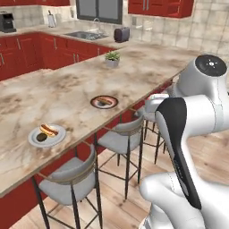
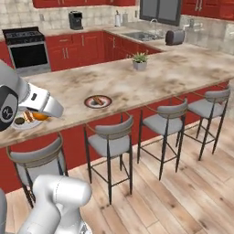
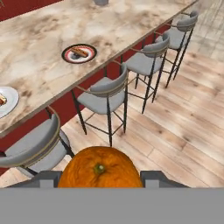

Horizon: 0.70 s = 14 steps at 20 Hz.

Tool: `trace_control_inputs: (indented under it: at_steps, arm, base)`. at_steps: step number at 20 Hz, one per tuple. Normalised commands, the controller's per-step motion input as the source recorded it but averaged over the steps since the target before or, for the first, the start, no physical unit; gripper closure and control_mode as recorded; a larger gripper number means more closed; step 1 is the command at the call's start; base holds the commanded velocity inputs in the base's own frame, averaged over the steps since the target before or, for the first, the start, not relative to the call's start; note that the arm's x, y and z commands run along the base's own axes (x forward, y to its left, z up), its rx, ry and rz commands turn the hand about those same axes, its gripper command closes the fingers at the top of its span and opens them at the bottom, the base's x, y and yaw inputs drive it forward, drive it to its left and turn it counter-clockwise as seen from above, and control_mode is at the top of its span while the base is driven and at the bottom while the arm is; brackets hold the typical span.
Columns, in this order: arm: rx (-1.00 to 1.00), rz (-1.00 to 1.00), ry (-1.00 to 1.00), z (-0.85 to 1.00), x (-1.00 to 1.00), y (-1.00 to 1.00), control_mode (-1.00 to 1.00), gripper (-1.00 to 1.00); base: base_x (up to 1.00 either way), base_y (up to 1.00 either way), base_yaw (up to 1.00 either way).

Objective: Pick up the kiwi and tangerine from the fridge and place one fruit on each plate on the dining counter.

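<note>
Dining counter (image 1: 67, 89), kiwi (image 1: 41, 137) on pale plate (image 1: 58, 138), gripper (image 3: 99, 177) holding tangerine (image 3: 99, 168)

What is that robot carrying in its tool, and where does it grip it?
The tool holds the tangerine, an orange ball, clamped by its two opposite sides between the fingers, with its stem end facing the hand camera.

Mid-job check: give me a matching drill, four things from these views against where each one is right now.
Things:
1. tangerine
2. kiwi
3. potted plant
4. dark plate

Places:
A. on the pale plate, beside a hot dog
B. far along the dining counter, towards the sink
C. held in the claw
D. on the counter above the second stool, carrying a hot dog

Pairs: 1-C, 2-A, 3-B, 4-D
</note>
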Motion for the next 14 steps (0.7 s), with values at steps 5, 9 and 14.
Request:
trace_control_inputs:
  at_steps: [5,9,14]
  arm:
    - [0.0,0.0,0.0,0.0,0.0,0.0,1.0,1.0]
    - [0.0,0.0,0.0,0.0,0.0,0.0,1.0,1.0]
    - [0.0,0.0,0.0,0.0,0.0,0.0,1.0,1.0]
  base:
    - [0.3,-0.66,0.52]
    - [0.26,-0.64,0.53]
    - [0.19,-0.67,0.52]
